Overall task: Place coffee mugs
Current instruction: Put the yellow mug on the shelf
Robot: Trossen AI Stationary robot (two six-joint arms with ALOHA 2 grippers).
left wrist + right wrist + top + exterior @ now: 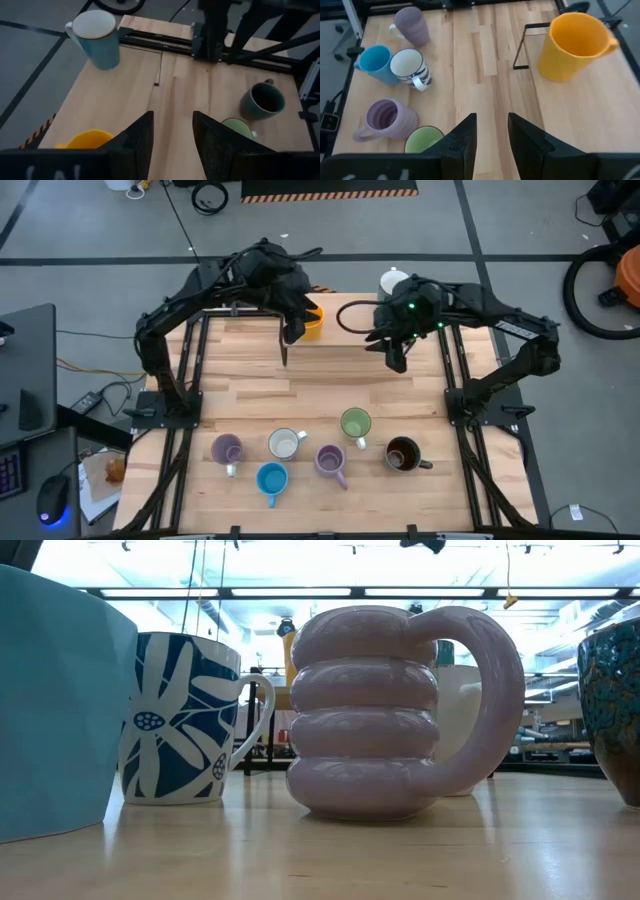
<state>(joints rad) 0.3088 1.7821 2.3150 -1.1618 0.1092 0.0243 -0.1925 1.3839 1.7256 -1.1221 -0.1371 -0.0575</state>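
1. the left gripper [286, 352] hangs over the far middle of the table [240, 390], just beside the orange mug [313, 321].
2. its two fingers [135, 145] are spread apart with only bare wood showing between them, so it holds nothing.
3. the orange mug stands upright near the far edge of the table (the left arm hides part of it from above).
4. the right gripper [396, 360] hangs over the far right part of the table, well apart from the row of mugs.
5. its fingers [462, 142] stand a little apart with bare wood in the gap, and nothing is in them.
6. a teal mug [393, 281] sits at the far edge behind the right arm.
7. six mugs stand near the front edge: a light purple mug [227, 449], a white flowered mug [285, 444], a blue mug [271, 479], a ringed purple mug [331, 461], a green mug [355, 423] and a dark brown mug [402, 453].
8. the blue mug is just beside the white flowered mug, a bit nearer the front edge.
9. the green mug and the dark brown mug are near each other on the right side of the row.
10. all of the mugs stand upright with their open tops up.
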